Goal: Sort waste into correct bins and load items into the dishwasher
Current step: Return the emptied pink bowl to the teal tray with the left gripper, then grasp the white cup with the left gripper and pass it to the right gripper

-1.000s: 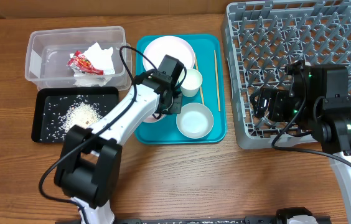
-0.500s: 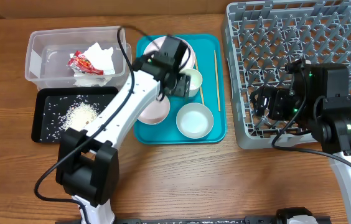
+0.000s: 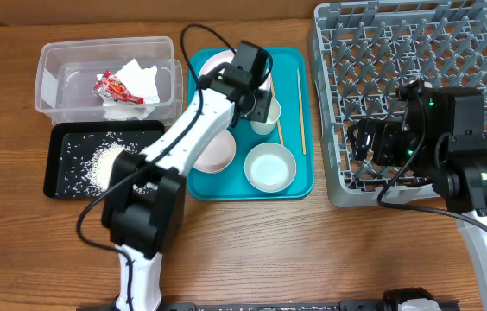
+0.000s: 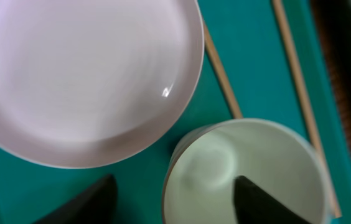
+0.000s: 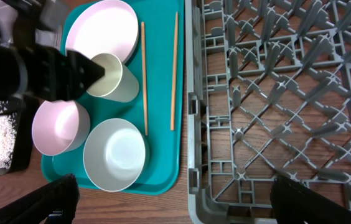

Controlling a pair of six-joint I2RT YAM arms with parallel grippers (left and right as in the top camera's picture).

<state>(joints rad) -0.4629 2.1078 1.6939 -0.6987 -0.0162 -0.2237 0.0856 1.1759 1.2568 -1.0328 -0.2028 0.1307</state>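
Observation:
My left gripper (image 3: 259, 97) is open over the small white cup (image 3: 266, 115) on the teal tray. In the left wrist view one finger is inside the cup (image 4: 244, 168) and the other outside its rim, with my left gripper (image 4: 172, 205) not touching the wall. The white plate (image 3: 218, 67) lies behind it and also shows in the left wrist view (image 4: 88, 74). The small dish (image 3: 213, 151), the bowl (image 3: 270, 166) and two chopsticks (image 3: 300, 99) also lie on the tray. My right gripper (image 5: 182, 208) is open and empty at the near left corner of the grey dish rack (image 3: 416, 78).
The teal tray (image 3: 288, 69) sits between the bins and the rack. The clear tub (image 3: 62, 86) holds the napkin (image 3: 142, 78) and red wrapper (image 3: 116, 86). The black tray (image 3: 66, 177) holds rice (image 3: 110, 160). My left arm crosses the tray's left side.
My left gripper moved away from the small dish toward the far side and now sits over the cup. The small dish is uncovered. The right arm has not moved.

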